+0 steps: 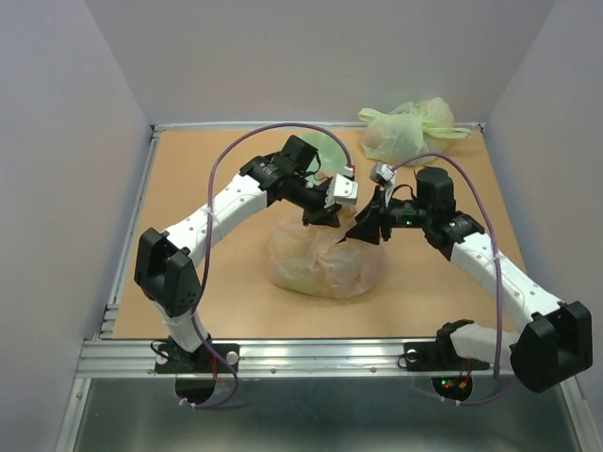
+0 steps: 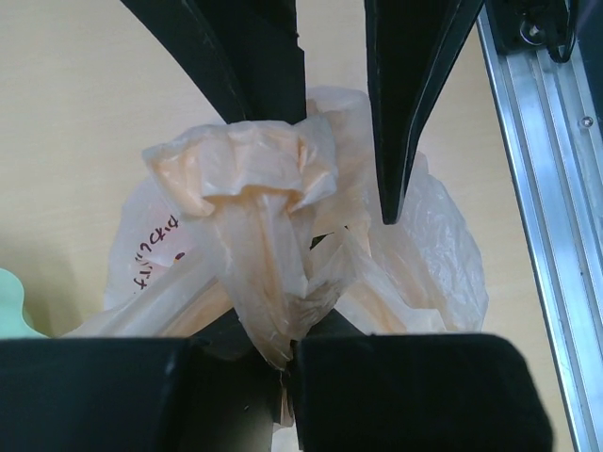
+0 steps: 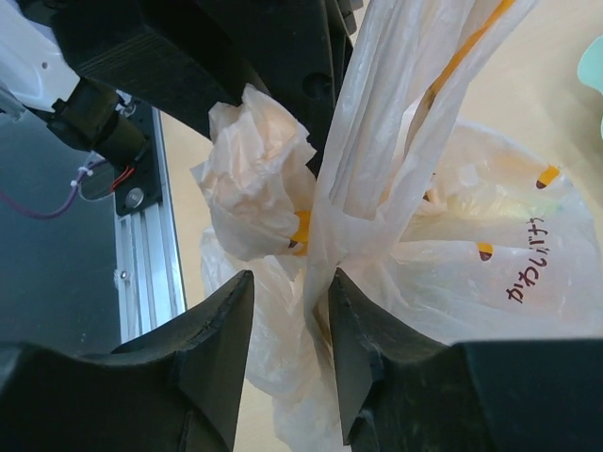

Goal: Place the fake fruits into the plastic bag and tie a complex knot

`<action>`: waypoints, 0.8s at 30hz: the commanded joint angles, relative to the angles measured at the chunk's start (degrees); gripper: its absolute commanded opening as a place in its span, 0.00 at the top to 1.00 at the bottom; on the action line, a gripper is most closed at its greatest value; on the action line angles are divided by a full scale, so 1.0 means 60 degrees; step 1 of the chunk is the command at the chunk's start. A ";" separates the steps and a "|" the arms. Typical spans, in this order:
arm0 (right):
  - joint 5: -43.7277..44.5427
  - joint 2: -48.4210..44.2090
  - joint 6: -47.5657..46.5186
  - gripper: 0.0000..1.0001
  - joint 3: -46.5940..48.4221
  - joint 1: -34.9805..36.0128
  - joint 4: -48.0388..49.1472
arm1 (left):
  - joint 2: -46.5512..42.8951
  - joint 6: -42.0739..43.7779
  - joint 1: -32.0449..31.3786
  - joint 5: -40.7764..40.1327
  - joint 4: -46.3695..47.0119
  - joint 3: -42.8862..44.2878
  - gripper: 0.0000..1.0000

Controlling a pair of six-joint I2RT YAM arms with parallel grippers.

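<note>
We see a pale green knotted plastic bag (image 1: 407,130) at the far right corner of the tan wooden table (image 1: 179,160). A pale green scalloped bowl (image 1: 332,151) sits near its far edge, mid-width.

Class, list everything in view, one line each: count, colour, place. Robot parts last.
plastic bag: one, translucent whitish-beige with orange marks, table centre
second bag: one, pale green, knotted, far right corner
bowl: one, pale green, far side, partly hidden
table: one, tan
rail: one, silver, near edge
cables: two, purple, one along each arm
arms: two, white and black, near edge
left gripper: one, black, pinching a bag strand
right gripper: one, black, jaws apart around the bag's neck
</note>
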 commanded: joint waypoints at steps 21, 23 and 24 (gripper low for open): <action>0.0613 0.0280 0.0274 1.00 0.0237 0.0189 0.0804 | -0.1156 -0.0793 0.0262 -0.0014 0.0011 0.0025 0.52; 0.0539 0.0280 0.0259 0.99 0.0193 0.0174 0.0789 | -0.1536 -0.0866 0.0380 -0.0014 0.0098 -0.0136 0.52; 0.0481 0.0265 0.0259 1.00 0.0193 0.0160 0.0789 | -0.1640 -0.0925 0.0380 -0.0072 0.0186 -0.0181 0.54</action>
